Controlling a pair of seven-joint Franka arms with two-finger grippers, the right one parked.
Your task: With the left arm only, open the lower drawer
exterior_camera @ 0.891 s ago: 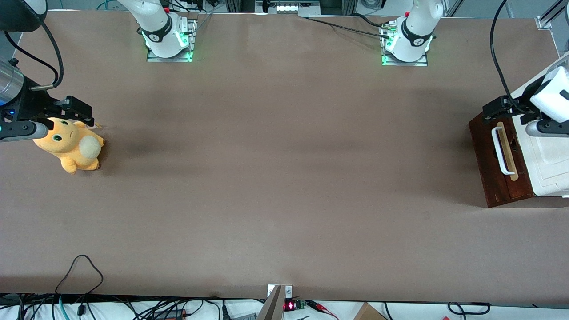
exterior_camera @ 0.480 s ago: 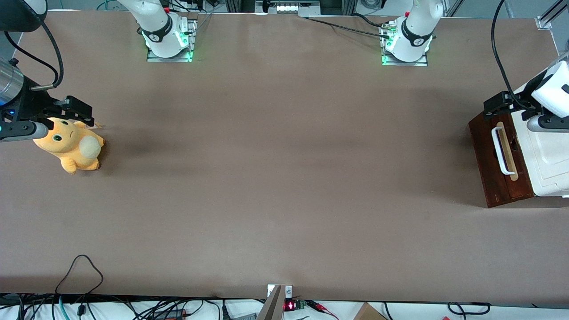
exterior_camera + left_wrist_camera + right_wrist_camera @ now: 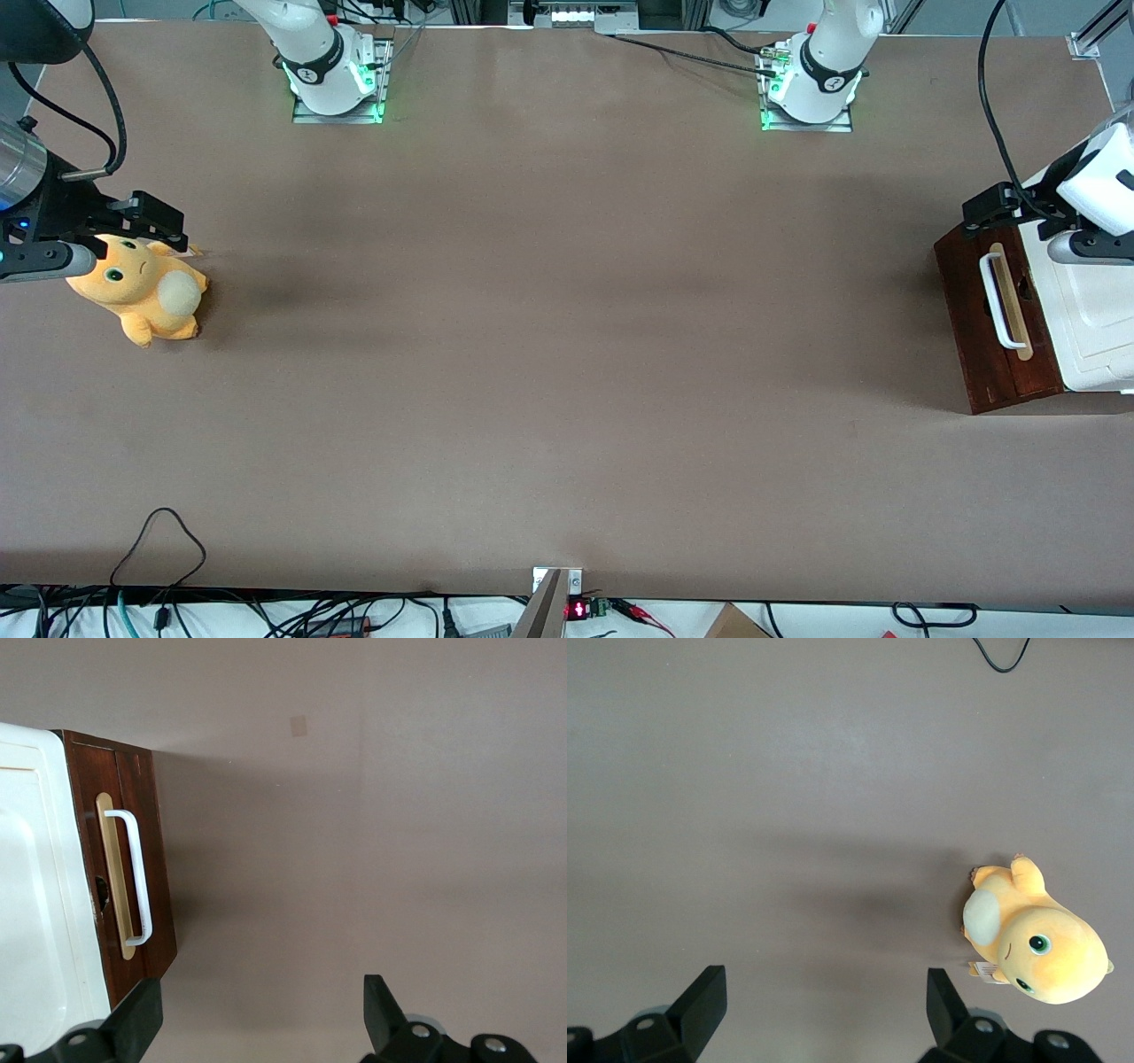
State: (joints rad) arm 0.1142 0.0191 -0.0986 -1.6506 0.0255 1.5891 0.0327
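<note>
The drawer's dark reddish-brown wooden front (image 3: 970,328) faces the parked arm's end of the table, with a white U-shaped bar handle (image 3: 995,301) on a pale wood strip. It lies against the white cabinet, and no plywood interior shows. The left wrist view shows the same front (image 3: 159,868) and handle (image 3: 137,877). The left arm (image 3: 1099,182) reaches in over the cabinet. Its black gripper (image 3: 985,215) hovers above the cabinet's corner that is farther from the front camera. The gripper (image 3: 259,1014) is open and empty, its fingertips (image 3: 140,1014) wide apart, one over the drawer front's corner and the other over bare table, apart from the handle.
The white cabinet top (image 3: 1094,319) sits at the working arm's end of the table. An orange plush toy (image 3: 142,288) lies at the parked arm's end. The two arm bases (image 3: 337,75) stand along the edge farthest from the front camera. A black cable loop (image 3: 164,532) lies near the nearest edge.
The left arm and its gripper have shifted slightly farther from the front camera, above the cabinet's corner. The drawer front and handle have not moved.
</note>
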